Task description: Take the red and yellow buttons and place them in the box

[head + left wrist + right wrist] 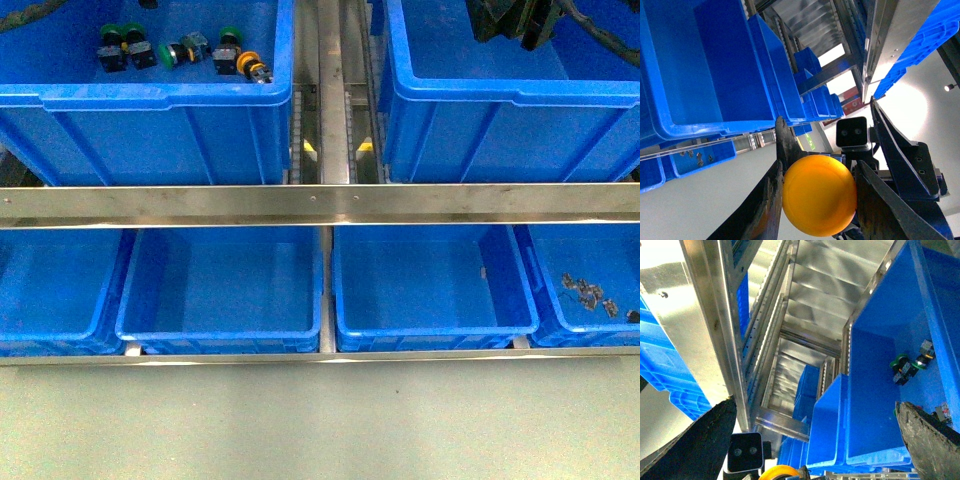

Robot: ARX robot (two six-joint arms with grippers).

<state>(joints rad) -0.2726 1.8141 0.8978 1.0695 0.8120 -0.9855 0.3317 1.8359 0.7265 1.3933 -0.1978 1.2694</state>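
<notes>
In the left wrist view my left gripper [819, 200] is shut on a yellow button [819, 195], and its round cap fills the gap between the two dark fingers. It is held in the air in front of the rack of blue bins. The same yellow cap shows at the edge of the right wrist view [780, 473]. My right gripper [815, 450] is open and empty, its fingers wide apart. Another yellow button [252, 66] lies in the upper left bin [150, 100] among green-capped switches [120, 45]. No red button shows.
A steel rail [320, 205] crosses in front of the shelves. Below it stand several blue bins [225, 330]; the far right one holds small dark parts [590, 295]. A dark arm part [510, 20] hangs over the upper right bin [500, 110]. Green switches show in a bin [902, 367].
</notes>
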